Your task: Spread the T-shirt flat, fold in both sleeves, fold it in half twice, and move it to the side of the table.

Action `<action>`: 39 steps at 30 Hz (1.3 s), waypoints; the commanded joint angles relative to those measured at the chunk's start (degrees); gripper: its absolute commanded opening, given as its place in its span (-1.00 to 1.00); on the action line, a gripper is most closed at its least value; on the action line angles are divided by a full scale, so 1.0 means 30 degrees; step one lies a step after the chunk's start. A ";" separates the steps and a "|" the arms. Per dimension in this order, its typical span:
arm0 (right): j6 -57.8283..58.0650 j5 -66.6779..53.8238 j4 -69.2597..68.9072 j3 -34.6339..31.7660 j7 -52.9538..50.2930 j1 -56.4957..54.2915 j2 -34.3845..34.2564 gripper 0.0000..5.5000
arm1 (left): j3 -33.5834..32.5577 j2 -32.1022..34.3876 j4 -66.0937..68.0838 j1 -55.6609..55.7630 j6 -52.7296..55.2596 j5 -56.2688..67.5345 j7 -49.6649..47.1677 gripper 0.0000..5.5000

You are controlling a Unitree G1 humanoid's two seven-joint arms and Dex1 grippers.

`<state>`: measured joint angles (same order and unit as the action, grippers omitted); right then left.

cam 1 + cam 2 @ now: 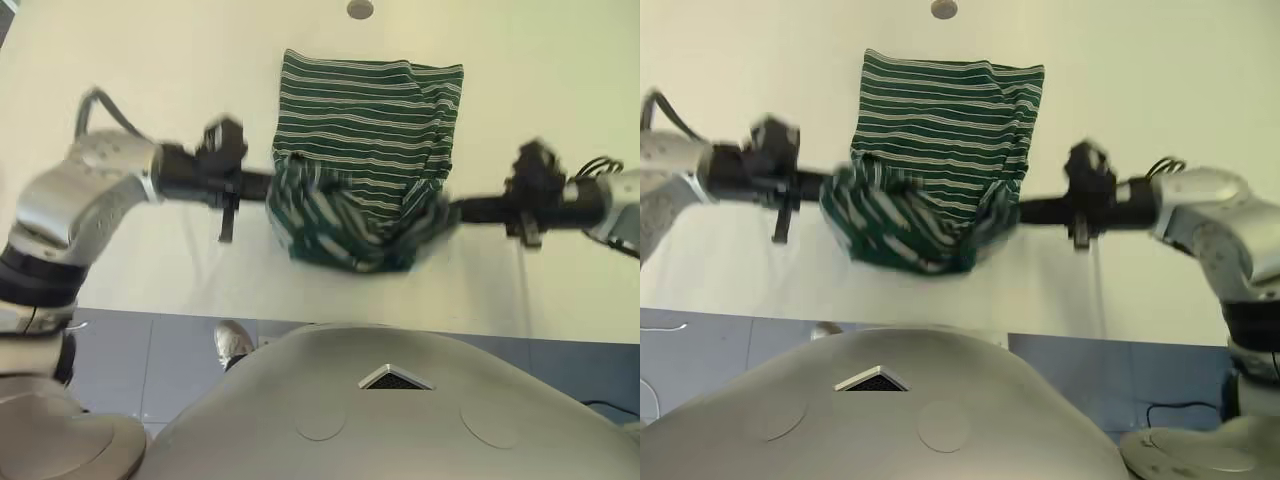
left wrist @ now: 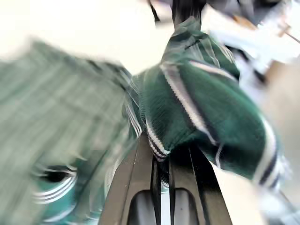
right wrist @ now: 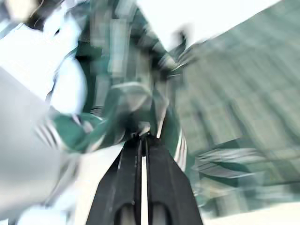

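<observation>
Item, T-shirt (image 1: pixel 370 110): green with white stripes, at the middle of your table (image 1: pixel 150 70). The far part lies flat; the near edge is raised and bunched between your two grippers.
Item, left gripper (image 1: pixel 278 188): fingers pressed together, pinching the T-shirt's near left edge.
Item, right gripper (image 1: pixel 445 212): fingers pinching the near right edge.
Item, round disc (image 1: pixel 360 9): on the table beyond the T-shirt.

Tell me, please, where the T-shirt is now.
In the left eye view, the T-shirt lies centrally on the table, its near edge held up between left gripper and right gripper.
</observation>
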<state>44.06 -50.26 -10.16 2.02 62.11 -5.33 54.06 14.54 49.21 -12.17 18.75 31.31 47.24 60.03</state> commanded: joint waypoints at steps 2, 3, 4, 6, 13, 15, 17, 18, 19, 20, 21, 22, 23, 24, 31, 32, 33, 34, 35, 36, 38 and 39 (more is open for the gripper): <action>0.0446 0.2383 1.0099 -0.0189 -0.3810 -0.6431 -0.4464 -1.00 | 0.1634 -0.5385 0.8823 0.5651 -0.0329 -0.5808 -0.4463 -1.00; 0.0024 0.3514 1.2137 0.0298 -0.4446 -0.7594 -0.5240 -1.00 | 0.1913 -0.6284 1.1184 0.6694 -0.0483 -0.7166 -0.5634 -1.00; -0.0489 0.4547 1.3934 0.0653 -0.5016 -0.8532 -0.5983 -1.00 | 0.2093 -0.7106 1.3422 0.7603 -0.0594 -0.8235 -0.6467 -1.00; -0.2008 0.6128 1.7408 0.0655 -0.5982 -1.0282 -0.7509 -1.00 | 0.1921 -0.8630 1.6887 0.8951 -0.1108 -0.9600 -0.7539 -1.00; -0.5533 0.8292 2.3585 -0.1433 -0.7385 -1.3254 -0.9494 -0.70 | -0.1279 -1.1451 2.3905 1.1452 -0.3319 -1.0560 -0.8480 -0.69; -0.6263 0.8501 2.3910 -0.2052 -0.7658 -1.3313 -0.9625 -0.60 | -0.2474 -1.1732 2.5147 1.1847 -0.3189 -1.0499 -0.9638 -0.62; -0.7504 0.8743 2.3352 -0.2574 -0.7772 -1.3095 -0.9604 -0.57 | -0.3246 -1.1596 2.5891 1.1975 -0.3093 -1.0828 -1.1109 -0.61; -0.8030 0.8908 2.3009 -0.2773 -0.7765 -1.3014 -0.9611 -0.57 | -0.3479 -1.1453 2.6019 1.1943 -0.3177 -1.1072 -1.1635 -0.61; -0.8389 0.8990 2.2697 -0.2982 -0.7762 -1.2964 -0.9629 -0.57 | -0.3764 -1.1325 2.6096 1.1903 -0.3238 -1.1246 -1.2101 -0.61; -0.8691 0.9050 2.2333 -0.3157 -0.7699 -1.2898 -0.9649 -0.57 | -0.4117 -1.1172 2.6110 1.1837 -0.3298 -1.1322 -1.2505 -0.61; -0.8885 0.9098 2.2104 -0.3281 -0.7649 -1.2849 -0.9669 -0.57 | -0.4376 -1.1086 2.6109 1.1796 -0.3319 -1.1367 -1.2755 -0.61; -0.9259 0.9489 2.1375 -0.2931 -0.7484 -1.2528 -0.9753 -0.57 | -0.4628 -1.0943 2.5732 1.1601 -0.3456 -1.1353 -1.2591 -0.61; -0.9527 1.0025 2.0345 -0.2196 -0.6938 -1.2032 -0.9951 -0.57 | -0.4698 -1.0805 2.4743 1.1164 -0.4199 -1.1403 -1.1851 -0.61; -0.9673 1.0618 1.9426 -0.1459 -0.6483 -1.1567 -1.0151 -0.65 | -0.4806 -1.0720 2.3760 1.0749 -0.4635 -1.1336 -1.1181 -0.61; -1.2899 1.5832 2.2404 0.1599 -0.9396 -1.2677 -1.0789 -1.00 | 0.2263 -0.8325 0.8959 0.3560 -0.2321 -1.3000 -0.3402 -1.00; -1.3328 1.6274 2.3298 0.1621 -0.9947 -1.3257 -1.0709 -1.00 | 0.3028 -0.7952 0.8298 0.3010 -0.2035 -1.3593 -0.3171 -1.00; -1.3612 1.6854 2.3997 0.1940 -0.9942 -1.3677 -1.0645 -1.00 | 0.3615 -0.7625 0.8045 0.2635 -0.1641 -1.4269 -0.3209 -1.00; -1.3893 1.7878 2.4427 0.2875 -0.9279 -1.3747 -1.0557 -1.00 | 0.4133 -0.7259 0.8077 0.2390 -0.1446 -1.5076 -0.3330 -1.00; -1.4334 1.9081 2.4602 0.4038 -0.8266 -1.3578 -1.0420 -1.00 | 0.4455 -0.6970 0.8183 0.2262 -0.1296 -1.5734 -0.3472 -1.00; -1.5195 2.0490 2.4269 0.5540 -0.6910 -1.3048 -1.0013 -1.00 | 0.4777 -0.6654 0.8559 0.2302 -0.1482 -1.6409 -0.3514 -1.00; -1.7427 2.3129 2.2087 0.8590 -0.3606 -1.1280 -0.8124 -1.00 | 0.5578 -0.5528 1.0260 0.2931 -0.3339 -1.8199 -0.3433 -1.00; -1.8248 2.3943 2.0670 0.9644 -0.2074 -1.0375 -0.6978 -1.00 | 0.5798 -0.5025 1.1101 0.3314 -0.4265 -1.8828 -0.3213 -1.00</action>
<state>-7.74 15.53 56.50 23.99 46.75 -43.82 27.69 29.49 29.40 14.68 28.72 20.72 -3.24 49.64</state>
